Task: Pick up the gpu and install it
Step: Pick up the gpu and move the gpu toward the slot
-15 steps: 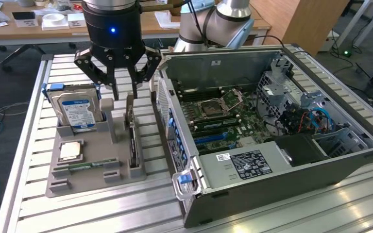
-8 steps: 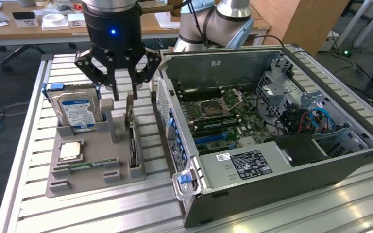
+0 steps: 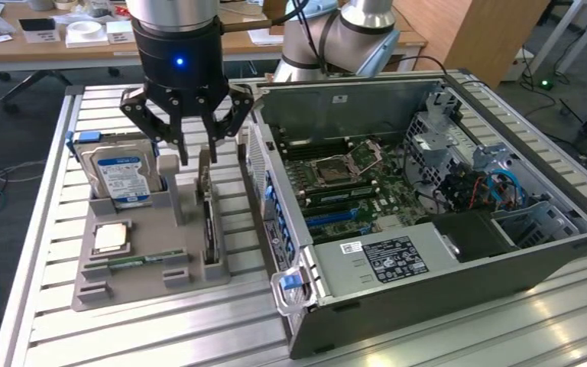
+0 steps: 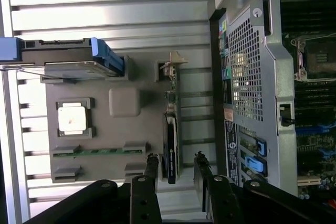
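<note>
Black gripper (image 3: 193, 147) low over the gpu (image 3: 208, 222), jaws part open, gripping nothing; gpu upright in grey holder (image 3: 131, 284), on bench (image 3: 426, 336).

1. The exterior view's top edge cuts the arm (image 3: 171, 11) off just above the black body of the hand (image 3: 198, 149).
2. The upper end of the gpu (image 3: 209, 225) shows between the fingers there; you get its thin edge, so its faces cannot be judged.
3. The computer case (image 4: 252, 77) runs past the wrist view's edge.
4. The print on the case's white label (image 3: 394, 258) is too small for you to read.
</note>
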Robot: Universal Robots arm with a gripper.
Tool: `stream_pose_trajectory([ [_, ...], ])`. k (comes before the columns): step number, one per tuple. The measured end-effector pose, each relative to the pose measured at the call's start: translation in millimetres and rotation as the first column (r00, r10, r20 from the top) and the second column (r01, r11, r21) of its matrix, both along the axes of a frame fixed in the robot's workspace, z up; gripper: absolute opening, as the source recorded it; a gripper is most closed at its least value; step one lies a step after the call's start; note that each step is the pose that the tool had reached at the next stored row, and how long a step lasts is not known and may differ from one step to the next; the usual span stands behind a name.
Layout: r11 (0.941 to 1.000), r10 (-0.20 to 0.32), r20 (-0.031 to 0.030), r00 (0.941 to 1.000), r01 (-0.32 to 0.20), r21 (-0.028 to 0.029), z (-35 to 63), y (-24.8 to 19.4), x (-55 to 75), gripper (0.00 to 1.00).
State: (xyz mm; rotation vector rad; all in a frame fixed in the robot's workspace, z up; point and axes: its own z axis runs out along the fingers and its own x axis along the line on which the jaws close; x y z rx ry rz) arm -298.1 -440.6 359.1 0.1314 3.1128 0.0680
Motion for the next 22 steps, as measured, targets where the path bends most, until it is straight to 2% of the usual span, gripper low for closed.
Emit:
stream_pose_trajectory([
  [14, 1.0000, 0.000, 0.0000, 1.0000, 0.000, -0.0001, -7.0, 0.0, 0.0, 0.42],
  [22, 1.0000, 0.000, 0.0000, 1.0000, 0.000, -0.0001, -15.8, 0.0, -0.1, 0.42],
])
